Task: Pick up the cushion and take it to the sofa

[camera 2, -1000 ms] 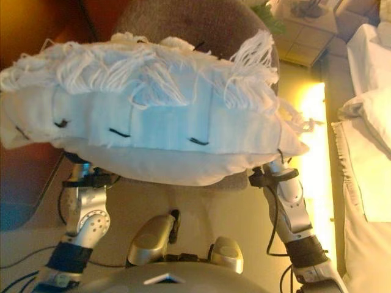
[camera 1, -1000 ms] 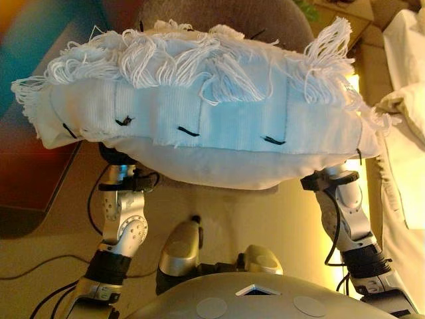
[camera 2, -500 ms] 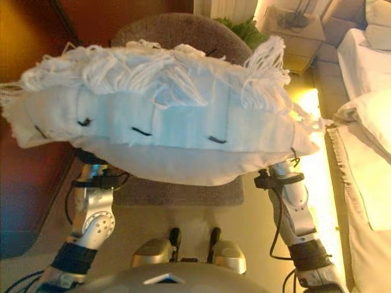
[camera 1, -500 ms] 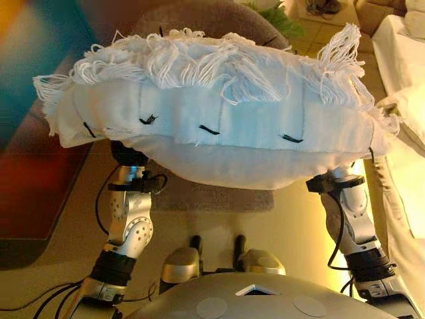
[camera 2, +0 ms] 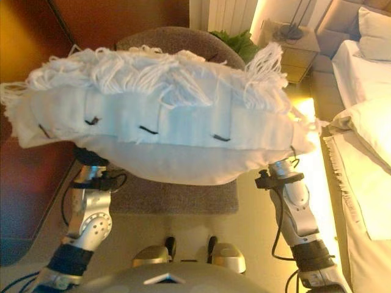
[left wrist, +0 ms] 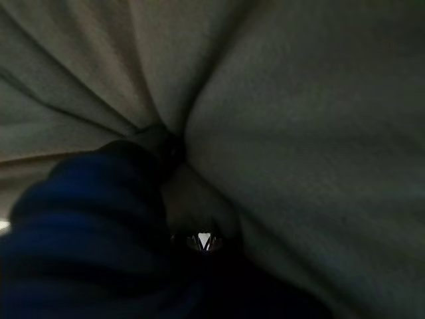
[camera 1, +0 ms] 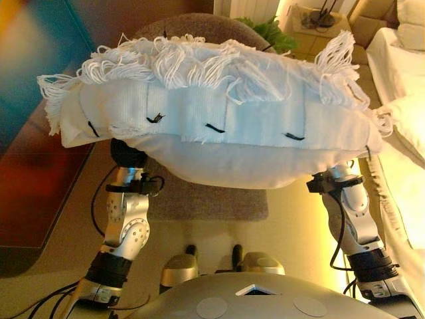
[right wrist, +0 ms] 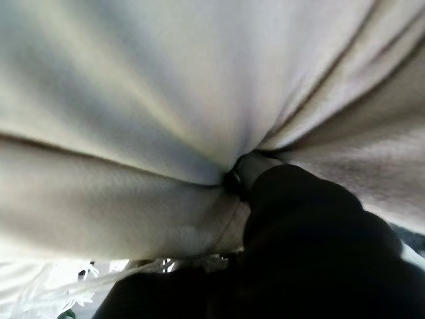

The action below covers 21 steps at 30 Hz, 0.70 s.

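A white cushion (camera 1: 219,126) with a long yarn fringe on top and black stitches along its side is held up level in front of me and fills the middle of both eye views. My two arms come up under its ends. The left hand's dark cover (camera 1: 126,154) shows under the cushion's left end, and the right hand's cover (right wrist: 312,226) is pressed into the cloth at the right end. In both wrist views the cushion cloth (left wrist: 299,119) folds tightly around the hand.
A brown upholstered chair (camera 1: 206,199) with a rounded back stands right ahead, under and behind the cushion. A bed with white linen (camera 1: 405,133) is at the right. A nightstand (camera 2: 293,46) and a green plant (camera 1: 269,30) are at the top, between the chair and the bed. Dark wooden furniture (camera 1: 40,193) is at the left.
The whole picture has shifted, so the camera has moved. More of the chair's seat, the plant and the nightstand now show. The cushion stays held the same way between my arms.
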### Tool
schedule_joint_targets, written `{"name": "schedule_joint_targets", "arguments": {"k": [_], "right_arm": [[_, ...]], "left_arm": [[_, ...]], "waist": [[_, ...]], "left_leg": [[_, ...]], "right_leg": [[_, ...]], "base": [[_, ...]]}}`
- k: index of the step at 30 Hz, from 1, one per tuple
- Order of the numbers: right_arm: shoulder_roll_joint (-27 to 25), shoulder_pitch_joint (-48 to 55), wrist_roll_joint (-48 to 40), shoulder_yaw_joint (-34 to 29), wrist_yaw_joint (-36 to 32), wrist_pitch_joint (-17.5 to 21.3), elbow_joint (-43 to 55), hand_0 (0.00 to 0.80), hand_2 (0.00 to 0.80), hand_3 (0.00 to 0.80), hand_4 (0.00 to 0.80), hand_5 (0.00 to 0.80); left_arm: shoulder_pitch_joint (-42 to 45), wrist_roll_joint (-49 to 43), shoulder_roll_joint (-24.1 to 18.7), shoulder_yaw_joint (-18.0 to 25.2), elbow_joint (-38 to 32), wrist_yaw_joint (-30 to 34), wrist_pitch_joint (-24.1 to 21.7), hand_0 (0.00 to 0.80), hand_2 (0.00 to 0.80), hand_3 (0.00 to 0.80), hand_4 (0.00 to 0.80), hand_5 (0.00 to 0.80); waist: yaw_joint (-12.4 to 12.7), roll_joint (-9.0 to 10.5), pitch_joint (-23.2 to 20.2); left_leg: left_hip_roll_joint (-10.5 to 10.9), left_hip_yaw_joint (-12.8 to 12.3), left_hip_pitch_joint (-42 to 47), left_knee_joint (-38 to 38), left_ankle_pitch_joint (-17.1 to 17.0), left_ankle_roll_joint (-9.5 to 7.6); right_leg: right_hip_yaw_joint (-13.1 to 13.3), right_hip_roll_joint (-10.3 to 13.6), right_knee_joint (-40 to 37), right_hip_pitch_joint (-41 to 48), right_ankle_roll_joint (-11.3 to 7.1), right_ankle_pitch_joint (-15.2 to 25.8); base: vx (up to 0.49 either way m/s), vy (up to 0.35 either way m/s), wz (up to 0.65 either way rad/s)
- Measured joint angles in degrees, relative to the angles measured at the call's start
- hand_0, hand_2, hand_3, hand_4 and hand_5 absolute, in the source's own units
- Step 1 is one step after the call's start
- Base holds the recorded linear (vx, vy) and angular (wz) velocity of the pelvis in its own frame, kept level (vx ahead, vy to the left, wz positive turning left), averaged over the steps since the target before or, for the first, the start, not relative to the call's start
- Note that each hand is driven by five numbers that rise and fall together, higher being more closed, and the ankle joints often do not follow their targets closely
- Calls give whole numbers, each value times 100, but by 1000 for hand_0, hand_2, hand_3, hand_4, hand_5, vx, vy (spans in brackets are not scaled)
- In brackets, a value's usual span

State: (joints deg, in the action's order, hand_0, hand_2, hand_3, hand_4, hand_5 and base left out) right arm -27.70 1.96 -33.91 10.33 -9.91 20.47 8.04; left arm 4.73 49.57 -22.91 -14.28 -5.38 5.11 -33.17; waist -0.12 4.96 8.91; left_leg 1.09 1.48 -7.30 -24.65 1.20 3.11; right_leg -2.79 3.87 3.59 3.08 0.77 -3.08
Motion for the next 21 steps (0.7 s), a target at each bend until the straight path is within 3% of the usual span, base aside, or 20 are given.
{"name": "schedule_joint_targets", "arguments": {"k": [1, 3, 5, 6, 9, 11, 12, 13, 15, 16, 18, 21], "right_arm": [[1, 50, -2, 68, -30, -16, -38, 800, 800, 800, 800, 800], [3, 175, -6, 85, -28, -7, -39, 800, 800, 800, 800, 800], [-3, 210, -5, 161, -6, 7, -38, 800, 800, 800, 800, 800], [6, 290, -4, 163, 19, 45, -40, 800, 800, 800, 800, 800], [-21, 382, -1, 163, 64, 50, -39, 800, 800, 800, 800, 800], [-89, 381, 13, 164, 96, 50, -38, 800, 800, 800, 800, 800], [-174, 389, 16, 147, 119, 48, -38, 800, 800, 800, 800, 800], [-208, 403, 16, 189, 151, 36, -38, 800, 800, 800, 800, 800], [-213, 405, 21, 203, 155, 18, -3, 800, 800, 800, 800, 800], [-212, 404, 20, 149, 155, -9, 39, 800, 800, 800, 800, 800], [-139, 373, 19, 108, 158, -52, 51, 800, 800, 800, 800, 800], [118, 369, 73, 148, 264, -79, 60, 800, 800, 800, 800, 800]], "left_arm": [[174, 0, 121, -17, 27, 12, 2, 800, 800, 800, 800, 800], [344, -2, 179, -37, 27, 82, 6, 800, 800, 800, 800, 800], [427, -3, 157, -33, 22, 89, 7, 800, 800, 800, 800, 800], [377, -3, 153, -39, 27, 88, 18, 800, 800, 800, 800, 800], [352, -2, 177, -100, 58, 79, 31, 800, 800, 800, 800, 800], [350, -2, 254, -135, 154, 79, 29, 800, 800, 800, 800, 800], [348, -1, 335, -149, 197, 80, 31, 800, 800, 800, 800, 800], [351, 4, 330, -143, 211, 80, 32, 800, 800, 800, 800, 800], [321, 13, 206, -109, 206, 74, 29, 800, 800, 800, 800, 800], [258, 12, 155, -112, 202, 64, 39, 800, 800, 800, 800, 800], [112, 8, 103, -104, 199, 27, 51, 800, 800, 800, 800, 800], [26, 1, 85, -25, 201, -50, 141, 800, 800, 800, 800, 800]], "waist": [[109, -7, 13], [101, -11, 15], [116, -34, 35], [82, -100, 74], [104, -178, 177], [138, -393, 288], [187, -605, 334], [273, -608, 339], [292, -476, 285], [264, -426, 272], [284, -343, 286], [287, -250, 300]], "left_leg": [[-49, -4, -381, -753, -29, -99], [-152, -83, -547, -1002, -23, -90], [-257, -238, -471, -327, -1, -56], [-335, -423, -303, 712, -56, -72], [-299, -433, -209, 1843, -159, -62], [-338, -369, -186, 2130, -266, -32], [-376, -354, -120, 2105, -564, -48], [-288, -438, -75, 2074, -683, -165], [-21, -552, -27, 2187, -691, -179], [111, -610, -12, 2215, -753, -280], [314, -625, 44, 2199, -786, -647], [342, -585, 352, 2297, -662, -781]], "right_leg": [[-44, -6, 19, 96, 57, -22], [-334, 44, -37, 153, 82, -20], [-685, 77, -168, 256, 27, 16], [-929, 75, -324, 338, 11, 107], [-1111, 67, -565, 546, -107, 180], [-1137, 52, -594, 718, -258, 83], [-1051, 27, -528, 804, -439, -60], [-883, 118, -447, 802, -550, -155], [-643, 329, -348, 772, -612, -265], [-619, 458, -329, 773, -599, -339], [-563, 634, -214, 828, -661, -427], [-560, 729, 908, 538, -856, -579]], "base": [[226, -35, -19], [277, 70, -16], [287, 141, -4], [316, 148, 25], [328, 156, 31], [295, 187, 13], [313, 231, -8], [333, 260, -19], [342, 240, 1], [338, 172, 30], [313, 116, 22], [267, 96, 10]]}}
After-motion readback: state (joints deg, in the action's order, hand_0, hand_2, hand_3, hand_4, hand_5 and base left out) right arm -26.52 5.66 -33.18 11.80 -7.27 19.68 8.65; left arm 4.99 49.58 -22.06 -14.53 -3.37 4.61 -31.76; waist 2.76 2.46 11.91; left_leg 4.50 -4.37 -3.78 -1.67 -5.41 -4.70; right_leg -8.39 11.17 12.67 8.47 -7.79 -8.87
